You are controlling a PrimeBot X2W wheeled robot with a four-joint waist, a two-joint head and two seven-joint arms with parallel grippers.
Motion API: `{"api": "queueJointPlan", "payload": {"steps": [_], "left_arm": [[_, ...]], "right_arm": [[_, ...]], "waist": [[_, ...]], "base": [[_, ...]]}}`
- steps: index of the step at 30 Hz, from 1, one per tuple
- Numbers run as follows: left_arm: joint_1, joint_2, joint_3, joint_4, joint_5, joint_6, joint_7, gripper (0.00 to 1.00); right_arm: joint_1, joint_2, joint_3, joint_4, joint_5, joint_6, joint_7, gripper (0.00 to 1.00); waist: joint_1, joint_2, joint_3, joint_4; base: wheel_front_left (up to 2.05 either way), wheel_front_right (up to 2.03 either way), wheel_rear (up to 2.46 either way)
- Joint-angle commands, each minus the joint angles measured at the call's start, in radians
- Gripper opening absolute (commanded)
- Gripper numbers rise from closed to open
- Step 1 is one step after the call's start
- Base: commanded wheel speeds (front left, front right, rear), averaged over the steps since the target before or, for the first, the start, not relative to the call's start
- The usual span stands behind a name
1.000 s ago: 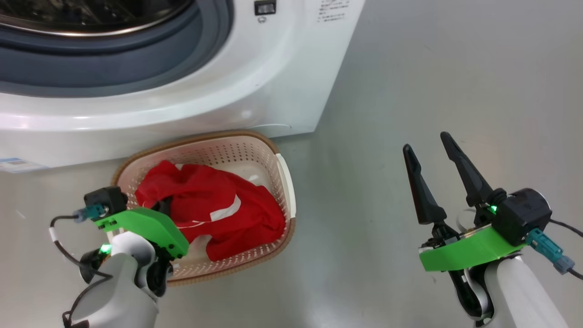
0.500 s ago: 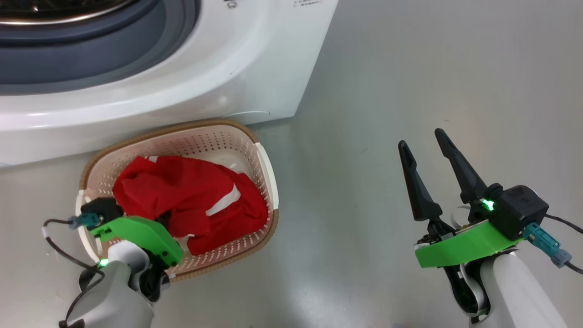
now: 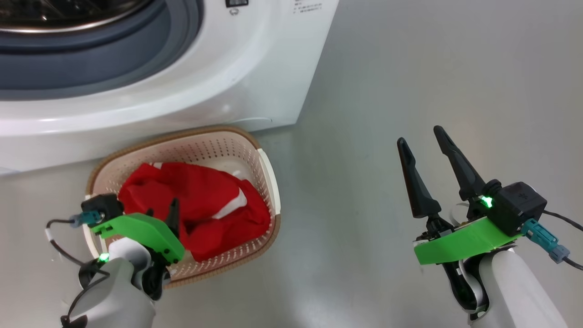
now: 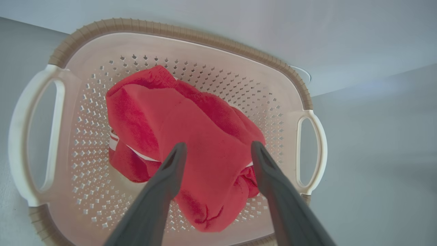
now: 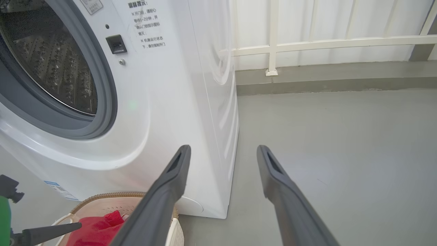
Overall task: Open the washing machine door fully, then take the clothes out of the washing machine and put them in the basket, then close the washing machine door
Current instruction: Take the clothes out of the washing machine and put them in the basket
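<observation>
- Clothes (image 3: 200, 205): soft bright red fabric with a thin white stripe, bunched in a loose heap inside the basket (image 3: 214, 148) and covering most of its bottom.
- The basket is cream plastic in a rounded rectangle. Its walls and bottom are dotted with small holes, and it has a brown woven-look rim and a white loop handle at each short end. It stands on the smooth grey floor (image 3: 432, 68).
- Left gripper (image 4: 217, 146): just above the basket, over the heap. Its two long dark tapered fingers are spread apart, and the red fabric below them is not pinched.
- Washing machine (image 3: 255, 68): a glossy white box just behind the basket, with a grey rubber ring (image 3: 91, 68) around its round opening and a perforated steel drum (image 5: 51, 61) inside.
- Right gripper (image 3: 420, 135): well to the right of the basket, above bare floor, fingers spread and empty.
</observation>
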Motion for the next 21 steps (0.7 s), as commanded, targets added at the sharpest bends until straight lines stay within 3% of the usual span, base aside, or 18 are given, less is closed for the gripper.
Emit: {"api": "queueJointPlan", "payload": {"steps": [1, 12, 21], "left_arm": [[0.025, 0.025, 0.013, -0.006, 0.008, -0.008, -0.028, 1.0], [0.063, 0.011, -0.019, -0.06, 0.019, -0.012, -0.146, 1.0], [0.168, 0.017, 0.029, -0.336, 0.065, -0.007, -0.161, 1.0]], "right_arm": [[0.002, 0.001, 0.019, -0.018, 0.009, 0.006, -0.006, 1.0], [0.042, 0.001, 0.0, 0.01, 0.002, 0.006, -0.006, 1.0], [0.079, 0.001, -0.036, 0.0, -0.009, 0.006, -0.006, 1.0]], "waist": [[0.0, -0.0001, -0.03, 0.011], [0.0, -0.0001, -0.158, 0.061], [0.0, -0.0001, -0.257, 0.097]], "base": [[0.0, 0.0, 0.0], [0.0, 0.0, 0.0], [0.0, 0.0, 0.0]]}}
